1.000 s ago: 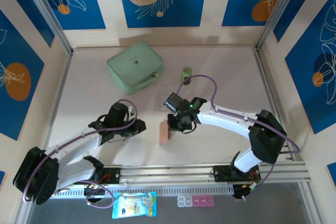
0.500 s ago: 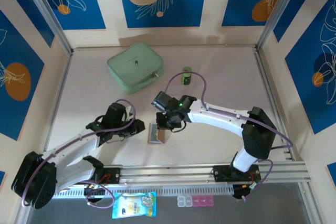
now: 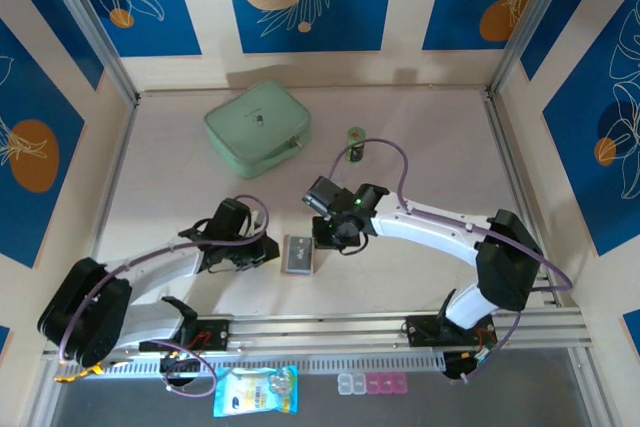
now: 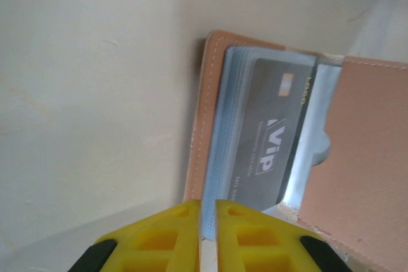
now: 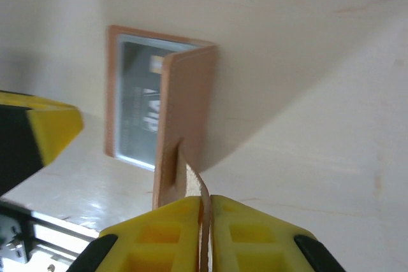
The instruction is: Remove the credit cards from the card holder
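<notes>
The tan card holder (image 3: 298, 255) lies open on the table between the two arms, grey inside facing up. In the left wrist view its pale layered card pockets (image 4: 233, 119) hold a dark grey credit card (image 4: 271, 138) printed "VIP". My left gripper (image 4: 208, 205) (image 3: 270, 253) is just left of the card holder, not yet gripping it. My right gripper (image 5: 205, 200) (image 3: 325, 240) is shut on the thin leather tab of the cover (image 5: 188, 93), holding the cover raised on edge. The same card (image 5: 143, 113) shows behind the cover.
A mint-green zip case (image 3: 257, 128) sits at the back left and a small green roll (image 3: 355, 137) at the back centre. Beyond the near rail (image 3: 400, 327) lie a blue-and-white packet (image 3: 256, 390) and a small pill box (image 3: 372, 383).
The card holder went from showing its tan outside to lying open, grey inside up. The left gripper came down beside it, closing; the right gripper kept its hold and swung the cover.
</notes>
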Action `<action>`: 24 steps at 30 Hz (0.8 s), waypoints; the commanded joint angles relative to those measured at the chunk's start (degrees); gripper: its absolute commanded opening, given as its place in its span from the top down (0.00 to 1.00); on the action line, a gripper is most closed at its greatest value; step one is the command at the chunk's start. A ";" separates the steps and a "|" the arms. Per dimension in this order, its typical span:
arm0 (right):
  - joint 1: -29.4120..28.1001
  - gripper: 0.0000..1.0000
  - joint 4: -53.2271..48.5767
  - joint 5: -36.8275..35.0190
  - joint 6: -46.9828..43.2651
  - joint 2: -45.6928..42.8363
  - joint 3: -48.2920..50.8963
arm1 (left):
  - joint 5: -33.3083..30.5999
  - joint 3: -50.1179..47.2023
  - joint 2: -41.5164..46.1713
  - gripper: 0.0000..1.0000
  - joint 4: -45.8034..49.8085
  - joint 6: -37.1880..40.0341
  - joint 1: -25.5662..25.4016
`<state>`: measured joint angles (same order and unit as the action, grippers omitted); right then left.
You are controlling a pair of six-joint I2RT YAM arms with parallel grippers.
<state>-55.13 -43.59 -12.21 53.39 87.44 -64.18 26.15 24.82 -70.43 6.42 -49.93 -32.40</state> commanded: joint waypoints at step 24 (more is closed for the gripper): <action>4.03 0.90 1.66 -2.03 -5.91 9.64 3.45 | -6.67 0.15 -3.21 0.94 0.75 -1.22 -5.22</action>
<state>-50.76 -43.55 -15.00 48.73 95.46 -58.37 22.22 24.93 -75.68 3.18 -51.09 -37.32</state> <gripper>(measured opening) 0.104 0.067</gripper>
